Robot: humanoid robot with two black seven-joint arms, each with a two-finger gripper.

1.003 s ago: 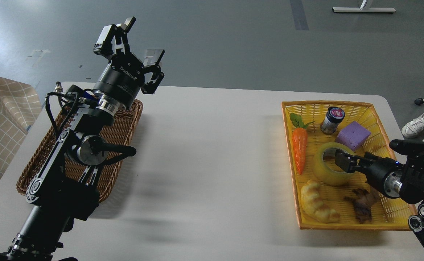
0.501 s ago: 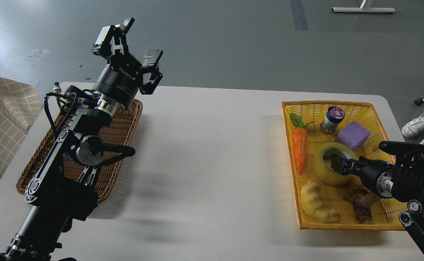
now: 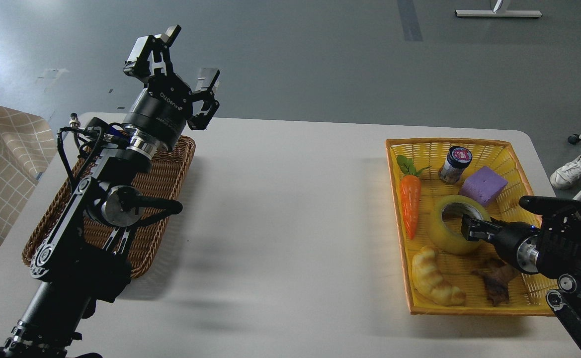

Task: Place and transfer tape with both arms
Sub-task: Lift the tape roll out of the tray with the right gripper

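Observation:
The tape (image 3: 444, 233), a translucent yellow roll with a whitish core, lies hole-up in the yellow basket (image 3: 469, 311) at the right. My right gripper (image 3: 471, 227) comes in from the right and sits on the roll's near right rim, reaching into its core. It is dark and small, and I cannot tell its fingers apart or whether they grip. My left gripper (image 3: 183, 55) is open and empty, raised high above the far end of the brown wicker basket (image 3: 166, 189) at the left.
The yellow basket also holds a toy carrot (image 3: 410, 204), a small dark jar (image 3: 454, 164), a purple block (image 3: 483, 185), a croissant toy (image 3: 434, 281) and a dark brown item (image 3: 494, 281). A white table (image 3: 290, 214) spans between the baskets. A person's shoe (image 3: 571, 171) is at the far right.
My right gripper has moved down onto the tape's near rim. My left arm has drifted a little to the left, still open.

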